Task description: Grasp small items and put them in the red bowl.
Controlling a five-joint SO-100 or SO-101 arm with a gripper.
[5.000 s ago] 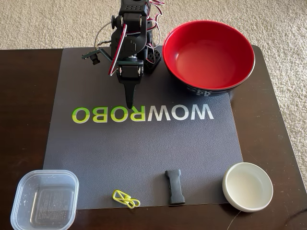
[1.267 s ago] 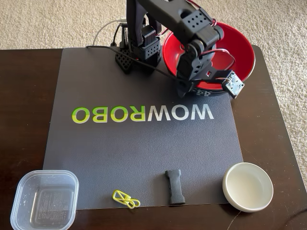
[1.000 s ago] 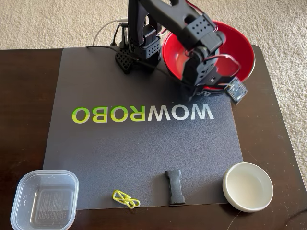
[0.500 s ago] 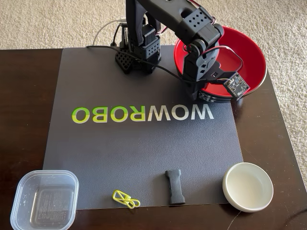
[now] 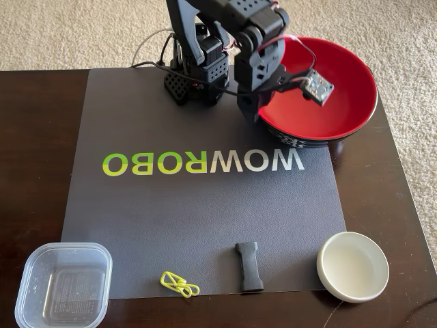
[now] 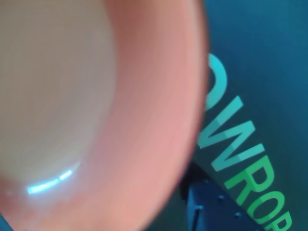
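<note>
Fixed view: gripper sits at the red bowl's rim; I cannot tell whether its jaws are spread or closed.

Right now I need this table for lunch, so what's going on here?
A small robot arm is working at the back of the mat. Its gripper hangs at the near left rim of the red bowl, and the views don't show whether it is open. Nothing appears to be in the bowl. The clear container, yellow paper clips, black bone-shaped piece and white dish all sit untouched along the front edge.
</note>
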